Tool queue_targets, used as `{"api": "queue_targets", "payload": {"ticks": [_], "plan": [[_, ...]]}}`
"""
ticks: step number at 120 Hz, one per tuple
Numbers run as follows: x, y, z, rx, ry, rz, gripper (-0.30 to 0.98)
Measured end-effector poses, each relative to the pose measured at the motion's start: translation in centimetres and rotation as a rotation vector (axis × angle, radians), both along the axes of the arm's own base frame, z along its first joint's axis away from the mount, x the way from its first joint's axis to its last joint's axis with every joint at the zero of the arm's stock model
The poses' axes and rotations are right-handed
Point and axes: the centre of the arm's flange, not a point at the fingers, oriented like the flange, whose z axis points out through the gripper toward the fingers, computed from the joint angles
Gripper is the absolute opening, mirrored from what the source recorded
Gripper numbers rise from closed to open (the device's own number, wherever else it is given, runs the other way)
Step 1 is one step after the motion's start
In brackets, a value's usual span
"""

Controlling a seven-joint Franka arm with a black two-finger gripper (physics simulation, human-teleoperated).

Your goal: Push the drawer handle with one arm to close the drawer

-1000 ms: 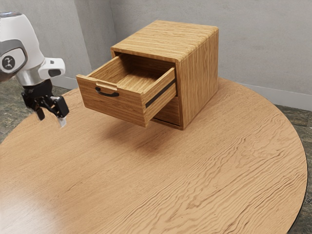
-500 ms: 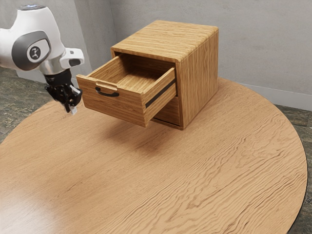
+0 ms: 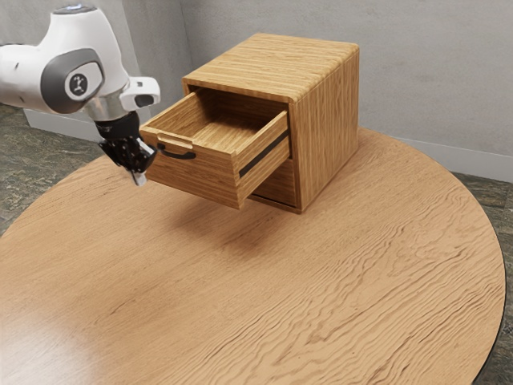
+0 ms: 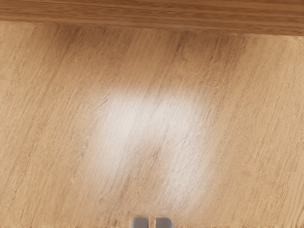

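Drawer (image 3: pixel 200 178), the upper one of the wooden cabinet (image 3: pixel 327 132) on the table (image 3: pixel 264 297), stands well pulled out, its bare wooden floor in sight, above a closed lower drawer (image 3: pixel 276 184). Its dark handle (image 3: pixel 176 153) faces the tool (image 3: pixel 139 177), which hangs by the front's end at the exterior view's left, fingertips almost together with nothing gripped; whether it touches the front I cannot tell.

Support surface was a round, wood-grained table (image 3: pixel 280 281); one wooden cabinet (image 3: pixel 330 132) stood upright on it, near the far edge.
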Motion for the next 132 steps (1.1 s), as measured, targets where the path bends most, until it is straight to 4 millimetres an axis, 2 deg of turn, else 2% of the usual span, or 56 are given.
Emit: {"api": "queue_targets", "payload": {"ticks": [14, 27, 43, 104, 132], "plan": [[-0.9, -0.1, -0.6, -0.011, 0.012, 0.0, -0.09], [1.1, 0.0, -1.6, -0.002, 0.024, 0.006, -0.1], [3.3, 0.0, -0.9, 0.008, -0.001, 0.007, -0.1], [6.4, 0.6, -1.3, 0.028, -0.013, 0.003, -0.1], [8.9, 0.6, -2.3, 0.033, -0.013, -0.001, -0.1]]}}
